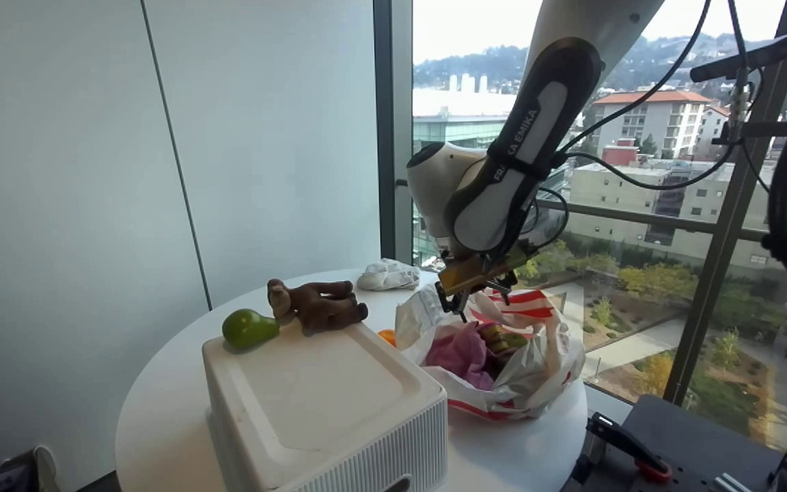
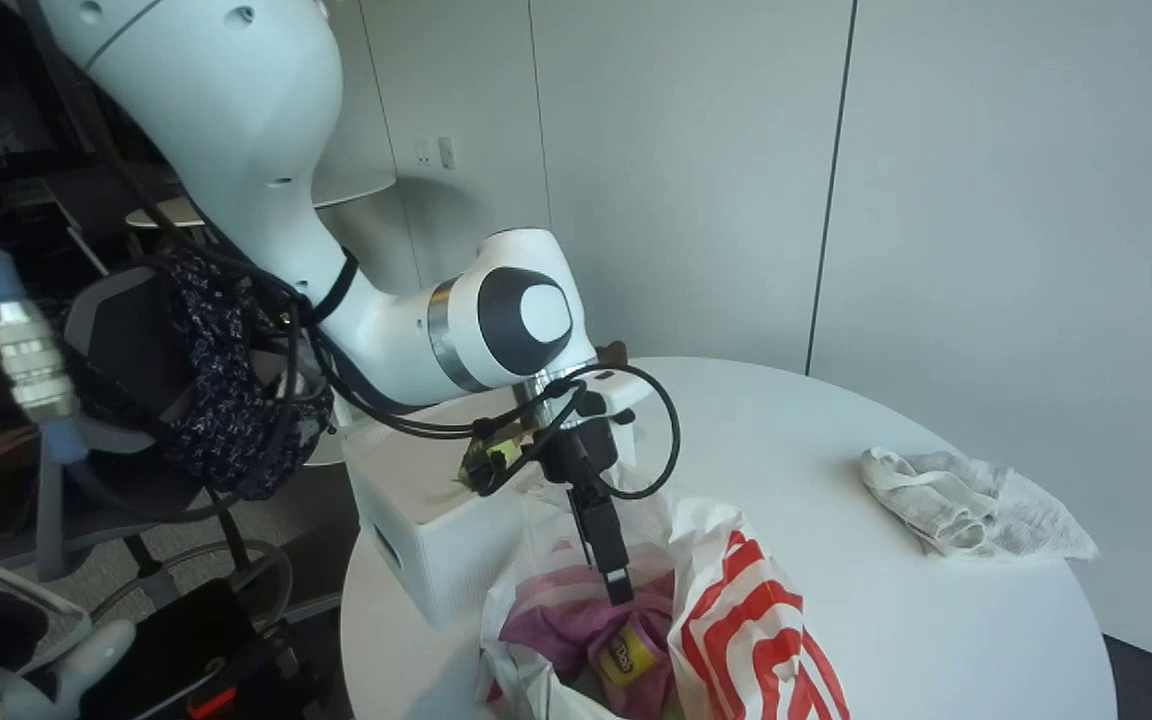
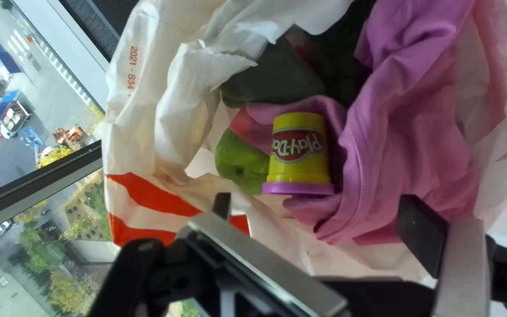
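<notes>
My gripper [image 3: 321, 220] is open and empty, with its fingers wide apart over the mouth of a white plastic bag with red stripes [image 3: 134, 123]. In an exterior view the gripper [image 1: 479, 301] hangs tilted above the bag [image 1: 544, 383]. A yellow Play-Doh can with a purple lid [image 3: 299, 149] lies in the bag on a pink-purple cloth [image 3: 407, 145], just ahead of the fingertips and apart from them. The can also shows in an exterior view [image 2: 626, 655]. A green fruit-like thing [image 3: 238, 160] lies beside the can. Darker things deeper in the bag are unclear.
A white box [image 1: 325, 403] stands on the round white table [image 1: 161, 410] beside the bag. A green pear [image 1: 249, 328] and a brown toy animal [image 1: 318, 304] lie on it. An orange thing [image 1: 387, 335] is partly hidden behind the box. A crumpled white cloth [image 2: 976, 505] lies on the table.
</notes>
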{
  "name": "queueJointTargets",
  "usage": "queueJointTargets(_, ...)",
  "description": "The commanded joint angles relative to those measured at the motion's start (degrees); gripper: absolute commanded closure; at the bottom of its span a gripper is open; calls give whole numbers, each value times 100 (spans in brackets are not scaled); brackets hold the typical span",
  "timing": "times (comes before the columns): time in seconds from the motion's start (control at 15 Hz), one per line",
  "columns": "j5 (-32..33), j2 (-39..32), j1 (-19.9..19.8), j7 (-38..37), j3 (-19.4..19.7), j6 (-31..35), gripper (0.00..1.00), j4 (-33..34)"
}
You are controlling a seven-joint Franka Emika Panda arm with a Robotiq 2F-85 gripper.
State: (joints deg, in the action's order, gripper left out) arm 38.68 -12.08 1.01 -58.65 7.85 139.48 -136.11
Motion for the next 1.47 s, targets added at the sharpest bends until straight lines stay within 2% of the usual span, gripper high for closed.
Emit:
queueJointTargets(0.0, -24, 1171, 218, -59, -234, -245, 0, -260)
queueJointTargets(0.2, -492, 1562, 326, 467, -712, 74, 0, -62)
queueJointTargets(0.47, -692, 875, 414, 1010, -1139, 867, 0, 585)
queueJointTargets(0.53, -638, 604, 409, 1107, -1169, 1035, 0, 762)
queueJointTargets(0.8, -1129, -356, 462, 1940, -1076, 1646, 0, 1315)
queueJointTargets(1.2, -2803, -1409, 465, 3503, -1165, 2072, 0, 2160)
queueJointTargets(1.4, -3378, -1752, 476, 4057, -1198, 1937, 0, 2484)
